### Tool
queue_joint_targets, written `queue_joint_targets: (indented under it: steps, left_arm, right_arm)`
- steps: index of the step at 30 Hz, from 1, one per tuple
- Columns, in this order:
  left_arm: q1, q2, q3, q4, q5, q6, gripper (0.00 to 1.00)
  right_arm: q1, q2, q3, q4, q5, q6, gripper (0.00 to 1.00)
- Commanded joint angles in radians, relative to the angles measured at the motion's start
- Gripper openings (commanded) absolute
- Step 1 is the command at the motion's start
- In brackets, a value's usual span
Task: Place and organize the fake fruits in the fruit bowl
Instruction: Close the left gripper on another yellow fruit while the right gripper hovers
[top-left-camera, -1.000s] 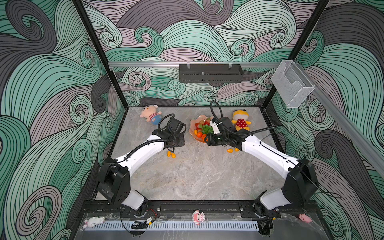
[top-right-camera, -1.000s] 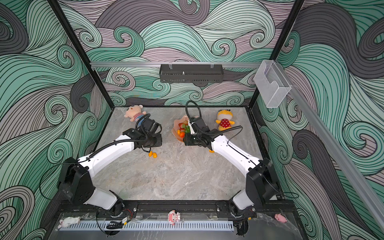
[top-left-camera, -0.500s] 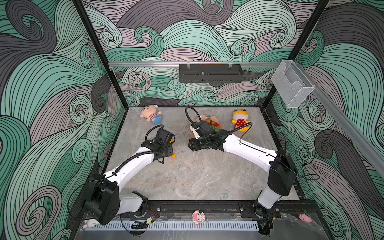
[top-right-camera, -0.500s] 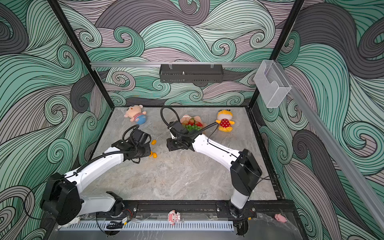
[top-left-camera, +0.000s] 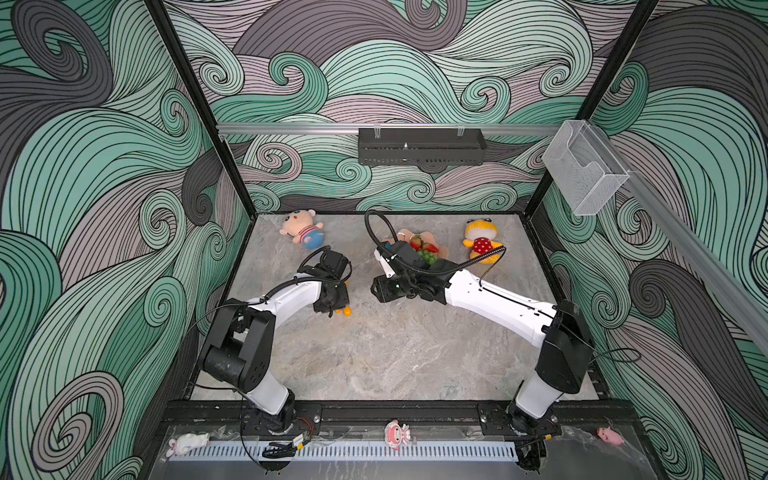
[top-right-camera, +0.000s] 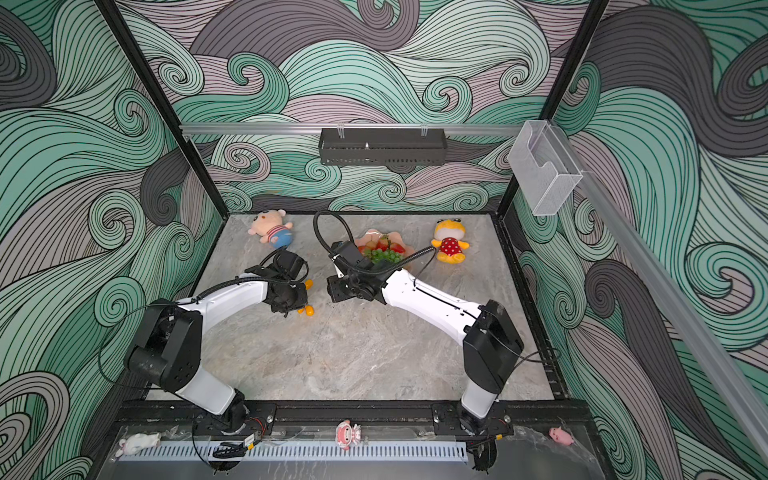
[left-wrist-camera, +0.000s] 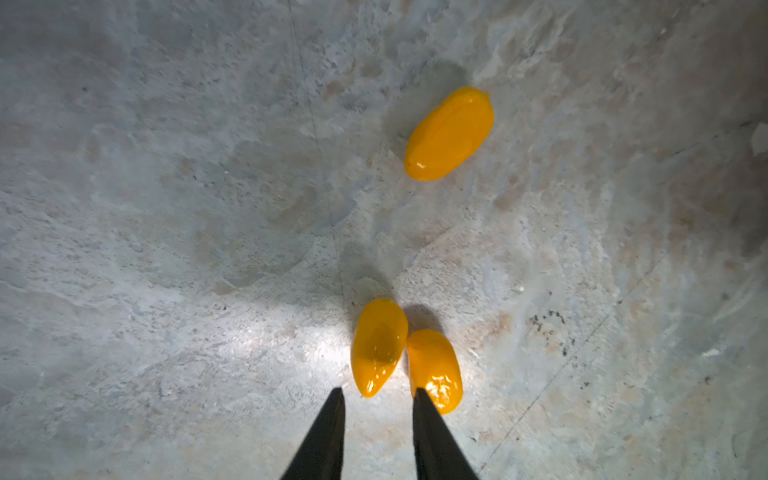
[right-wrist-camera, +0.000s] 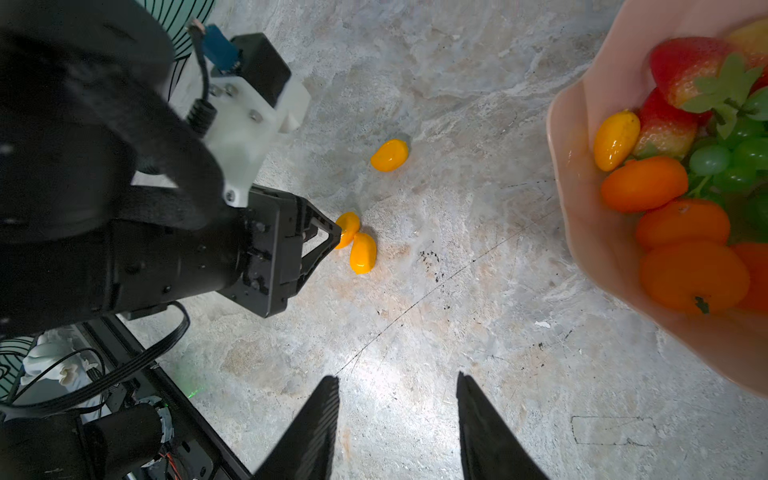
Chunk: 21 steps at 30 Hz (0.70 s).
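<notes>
Left gripper (left-wrist-camera: 378, 392): my fingers stand a narrow slot apart, clamped on nothing, low over the marble table (left-wrist-camera: 166, 208).

Just past the tips are two kumquats (left-wrist-camera: 378, 345), side by side and touching each other. The pointed end of one sits at the mouth of the slot. The other is partly behind one finger. From my right wrist, one left fingertip looks to be against the pair.

Farther out is a third kumquat (left-wrist-camera: 449, 133), alone on the table and well apart from the pair.

Right gripper (right-wrist-camera: 397, 380): fingers wide apart and empty, over bare table, facing my left gripper across the middle.

The fruit bowl (right-wrist-camera: 582, 216) is off to one side of my right gripper. In both top views it sits toward the back wall, behind my right wrist and partly hidden by arm and cable. Inside it:
- tangerines (right-wrist-camera: 690, 278) stacked along the near wall
- strawberries (right-wrist-camera: 685, 66)
- the grape bunch (right-wrist-camera: 744, 158)
- a fourth kumquat (right-wrist-camera: 615, 139) leaning on the inner wall

Back of the table: a pink plush doll (top-left-camera: 301, 230) at the left, and a yellow plush doll (top-left-camera: 480, 241) at the right, near the bowl but apart from it.
</notes>
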Motion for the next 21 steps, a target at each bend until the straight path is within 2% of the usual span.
queue_joint_targets:
  steps: [1,21]
  left_arm:
    - [0.012,0.030,0.046,-0.013,0.009,0.022,0.33]
    - [0.024,0.130,0.083,-0.033,0.012,0.032,0.34]
  right_arm:
    - [-0.001,-0.046,-0.017,-0.007,0.030,-0.018,0.46]
    - [-0.003,-0.057,-0.039,-0.007,0.036,-0.015,0.46]
